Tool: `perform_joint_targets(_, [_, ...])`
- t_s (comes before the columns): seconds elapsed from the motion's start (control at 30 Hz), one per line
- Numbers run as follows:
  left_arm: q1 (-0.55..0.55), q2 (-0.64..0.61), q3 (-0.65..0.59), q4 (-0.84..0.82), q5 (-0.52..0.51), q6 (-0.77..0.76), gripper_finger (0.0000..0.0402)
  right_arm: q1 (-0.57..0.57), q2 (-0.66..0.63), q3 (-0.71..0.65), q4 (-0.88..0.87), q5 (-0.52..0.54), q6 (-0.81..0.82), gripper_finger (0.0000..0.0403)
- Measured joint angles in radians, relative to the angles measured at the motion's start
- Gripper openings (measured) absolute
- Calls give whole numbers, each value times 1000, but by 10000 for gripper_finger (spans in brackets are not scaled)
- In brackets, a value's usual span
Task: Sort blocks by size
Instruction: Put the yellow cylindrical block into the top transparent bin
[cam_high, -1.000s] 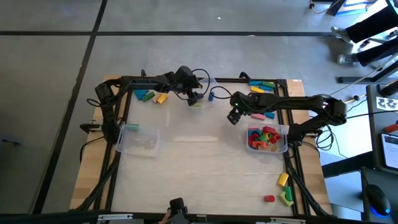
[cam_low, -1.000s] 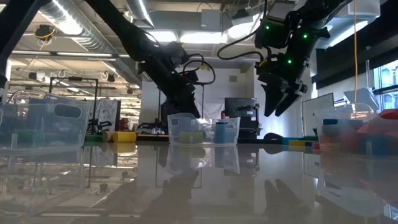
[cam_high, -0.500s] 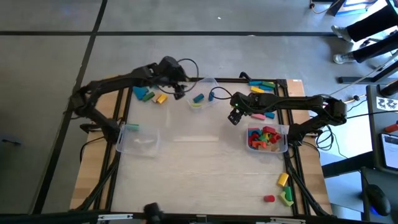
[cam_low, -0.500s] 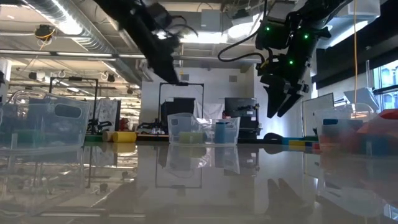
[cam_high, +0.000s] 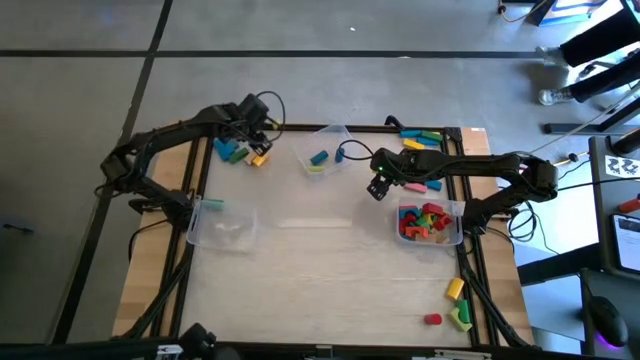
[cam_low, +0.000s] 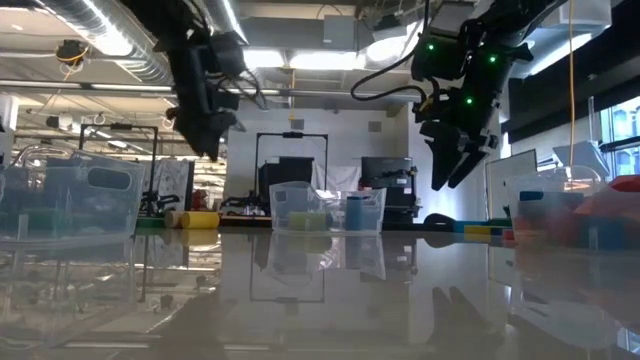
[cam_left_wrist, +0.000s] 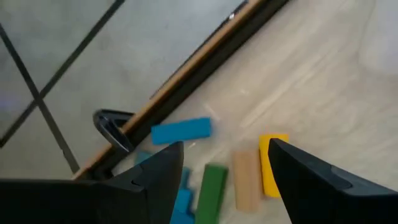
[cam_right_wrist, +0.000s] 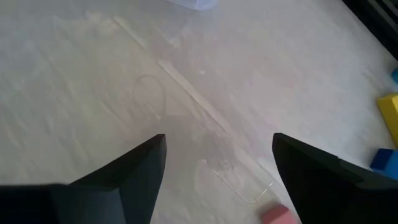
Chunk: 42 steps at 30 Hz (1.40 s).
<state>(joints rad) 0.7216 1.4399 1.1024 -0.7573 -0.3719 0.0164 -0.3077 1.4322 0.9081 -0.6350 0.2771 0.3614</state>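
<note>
My left gripper (cam_high: 256, 132) is open and empty, in the air over a loose pile of blocks (cam_high: 243, 153) at the table's far left. The left wrist view shows a blue bar (cam_left_wrist: 181, 130), a green bar (cam_left_wrist: 214, 183), a tan bar (cam_left_wrist: 246, 180) and a yellow bar (cam_left_wrist: 272, 165) lying flat on the table below its fingers (cam_left_wrist: 221, 186). My right gripper (cam_high: 375, 188) is open and empty, above bare table right of the middle; it also shows in the low view (cam_low: 455, 170). More blocks lie at the far right (cam_high: 420, 140) and near right (cam_high: 455, 305).
Three clear bins stand on the table. The far-middle bin (cam_high: 325, 150) holds two blue blocks and a yellow-green one. The left bin (cam_high: 222, 222) holds one small greenish block. The right bin (cam_high: 430, 222) holds several mixed blocks. A pink bar (cam_high: 415, 185) lies by my right arm.
My left gripper has risen from the far-middle bin and gone toward the table's left edge; it now stands over the far-left pile. A blue block shows in the bin where the gripper stood.
</note>
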Motion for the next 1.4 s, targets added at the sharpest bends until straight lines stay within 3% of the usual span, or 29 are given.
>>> perform_joint_targets(0.2, [-1,0,-77,14,136,-11,230,0,0,0,0,0,0,293])
perform_joint_targets(0.47, [-6,11,-177,83,192,-62,230,0,0,0,-1,0,0,293])
perform_joint_targets(1.23, [-27,241,-212,250,214,-24,230,0,0,0,-3,8,0,293])
perform_joint_targets(1.4, [-27,259,-210,259,218,-24,203,0,0,0,-3,8,0,293])
